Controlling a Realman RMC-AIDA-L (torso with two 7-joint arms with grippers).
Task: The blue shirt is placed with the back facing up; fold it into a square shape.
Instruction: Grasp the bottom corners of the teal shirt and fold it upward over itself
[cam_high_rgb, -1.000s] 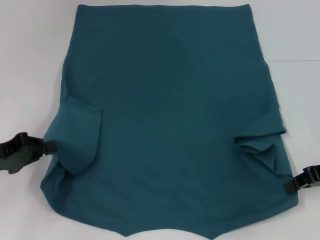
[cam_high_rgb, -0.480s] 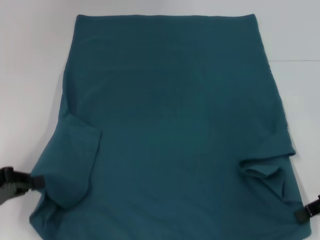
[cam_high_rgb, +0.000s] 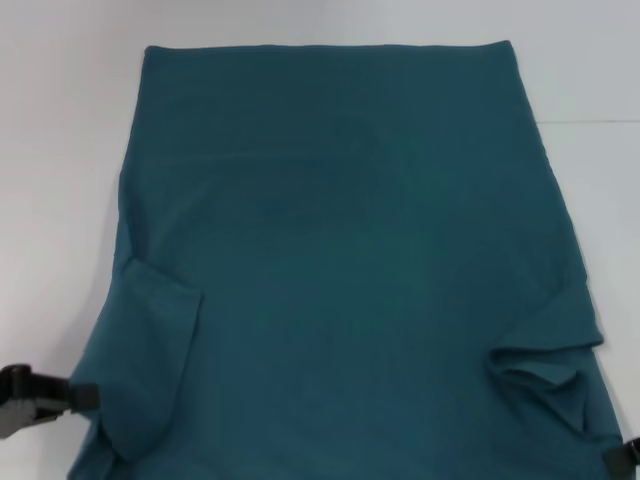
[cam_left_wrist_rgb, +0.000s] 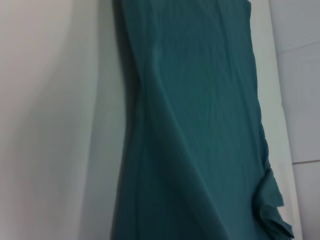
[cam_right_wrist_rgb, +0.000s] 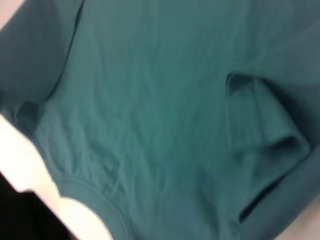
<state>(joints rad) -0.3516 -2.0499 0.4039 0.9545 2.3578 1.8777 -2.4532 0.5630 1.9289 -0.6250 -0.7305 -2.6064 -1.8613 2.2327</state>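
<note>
One blue shirt (cam_high_rgb: 340, 260) lies spread on the white counter (cam_high_rgb: 60, 150), plain dark teal side up, hem edge straight at the far end. No lettering visible. Both short sleeves are folded inward onto the body: the left one (cam_high_rgb: 155, 360) lies as a flat flap, the right one (cam_high_rgb: 545, 365) is bunched with creases.

Two end effectors in the head view, both at the near edge of the frame. Left end effector (cam_high_rgb: 85, 397): black, touching the shirt's left edge beside the sleeve; it is clenched on cloth. Right end effector (cam_high_rgb: 620, 458): only a tip shows at the shirt's right edge; grip state cannot be told.

Left wrist view: shirt runs lengthwise, one long soft ridge in the cloth. Right wrist view only: ribbed collar band (cam_right_wrist_rgb: 95, 200) beside white counter, plus both sleeve folds.
</note>
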